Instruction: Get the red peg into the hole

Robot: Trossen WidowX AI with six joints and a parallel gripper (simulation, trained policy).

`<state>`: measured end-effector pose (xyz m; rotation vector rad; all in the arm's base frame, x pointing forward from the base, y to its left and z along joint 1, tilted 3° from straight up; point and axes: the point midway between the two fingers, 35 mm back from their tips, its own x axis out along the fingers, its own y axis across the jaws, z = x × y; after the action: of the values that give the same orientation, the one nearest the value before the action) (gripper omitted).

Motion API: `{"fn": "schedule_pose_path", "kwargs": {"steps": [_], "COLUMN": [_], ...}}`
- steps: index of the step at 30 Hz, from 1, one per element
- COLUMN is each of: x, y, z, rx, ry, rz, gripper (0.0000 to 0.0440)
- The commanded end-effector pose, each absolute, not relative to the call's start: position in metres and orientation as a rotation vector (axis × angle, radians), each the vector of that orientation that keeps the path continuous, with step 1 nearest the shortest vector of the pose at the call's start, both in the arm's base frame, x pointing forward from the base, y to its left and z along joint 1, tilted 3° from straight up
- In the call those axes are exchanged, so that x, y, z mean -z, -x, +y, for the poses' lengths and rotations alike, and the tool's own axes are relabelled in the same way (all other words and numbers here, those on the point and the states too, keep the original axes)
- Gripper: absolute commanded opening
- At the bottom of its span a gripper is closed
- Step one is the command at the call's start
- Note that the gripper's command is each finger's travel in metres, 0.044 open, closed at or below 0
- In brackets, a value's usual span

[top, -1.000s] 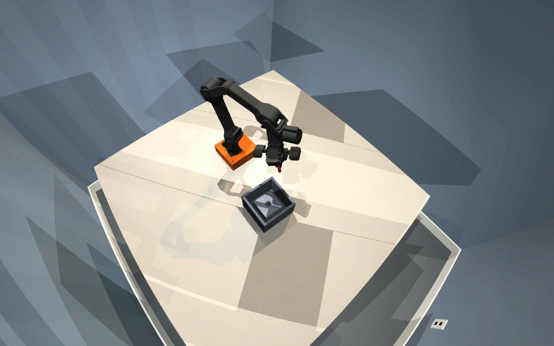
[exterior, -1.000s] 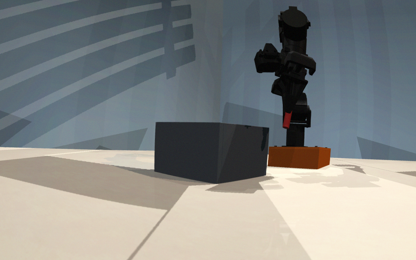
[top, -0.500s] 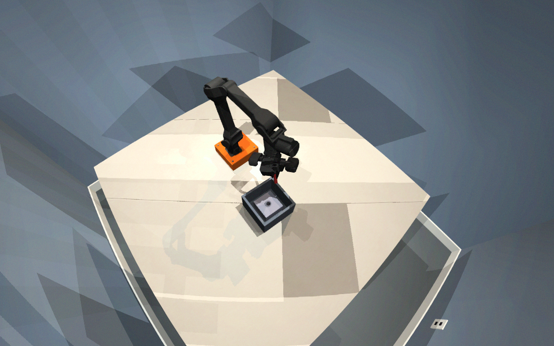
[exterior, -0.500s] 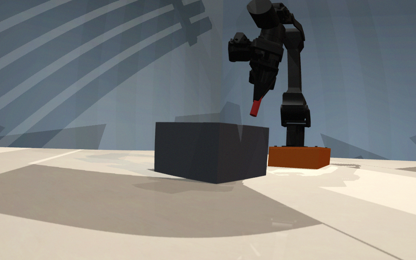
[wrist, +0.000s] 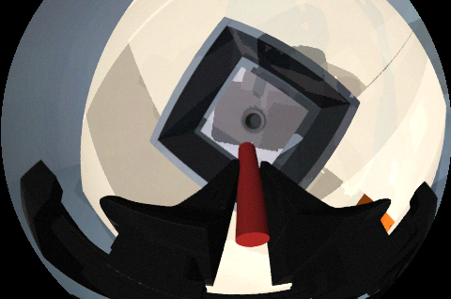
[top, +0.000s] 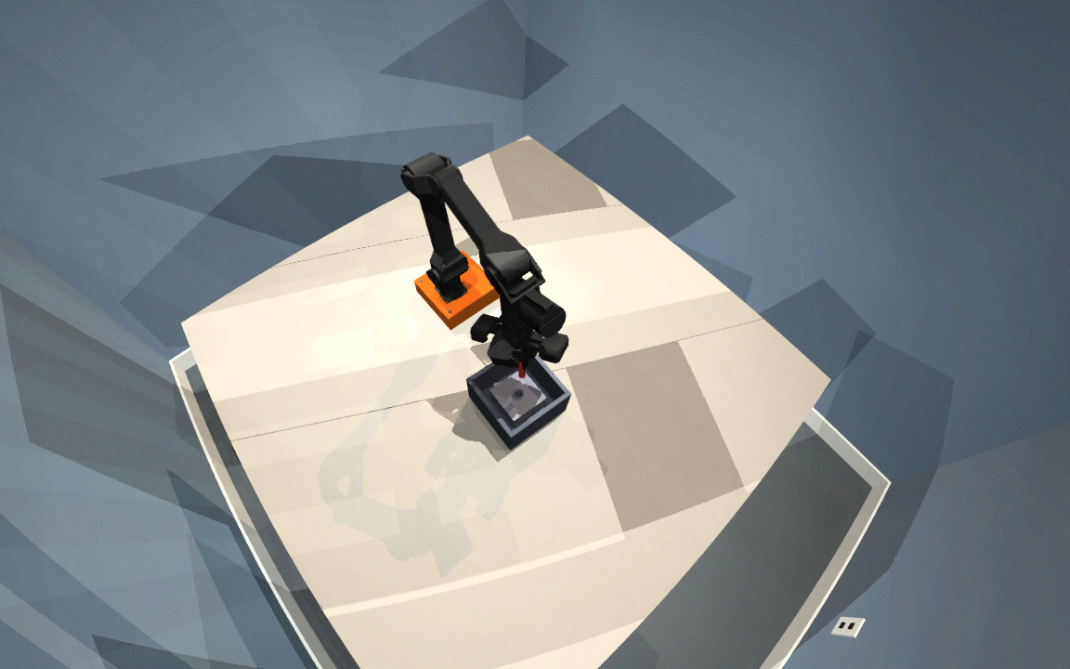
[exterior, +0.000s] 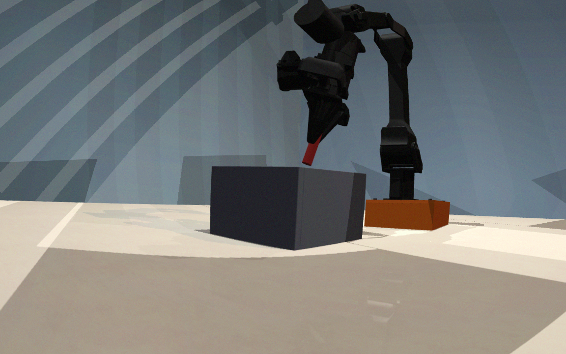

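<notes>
My gripper (exterior: 314, 139) (wrist: 249, 166) is shut on the red peg (top: 521, 370) (exterior: 310, 154) (wrist: 251, 205). The peg is tilted, and its lower end is just above the rim level of the open dark box (top: 490, 413) (exterior: 254, 202) (wrist: 188, 80). In the wrist view the pale grey plate (wrist: 282, 106) (top: 517, 394) lies at the bottom of the box, with a round hole (wrist: 254, 120) near its middle. The peg's far end appears just below the hole there. In the exterior view the plate is hidden by the box walls.
The arm's orange base (top: 451, 308) (exterior: 399, 214) stands behind the box on the pale table (top: 289, 482) (exterior: 188, 299). The box walls rise around the plate. Shadows of the arm fall across the table.
</notes>
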<state>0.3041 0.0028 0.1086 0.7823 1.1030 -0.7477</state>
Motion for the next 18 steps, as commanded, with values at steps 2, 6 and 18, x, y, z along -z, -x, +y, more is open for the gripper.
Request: {"fn": "schedule_pose_path", "kwargs": {"steps": [2,6,18], "x": [-0.101,-0.094,-0.059], "y": [-0.311,-0.315,-0.323], "z": [-0.006,-0.012,-0.021], "rx": [0.760,0.770,0.792], "ry": [-0.798,-0.810,-0.784], "rz": [1.117,1.134,1.208], "gripper": [0.0009,0.0015,0.0106]}}
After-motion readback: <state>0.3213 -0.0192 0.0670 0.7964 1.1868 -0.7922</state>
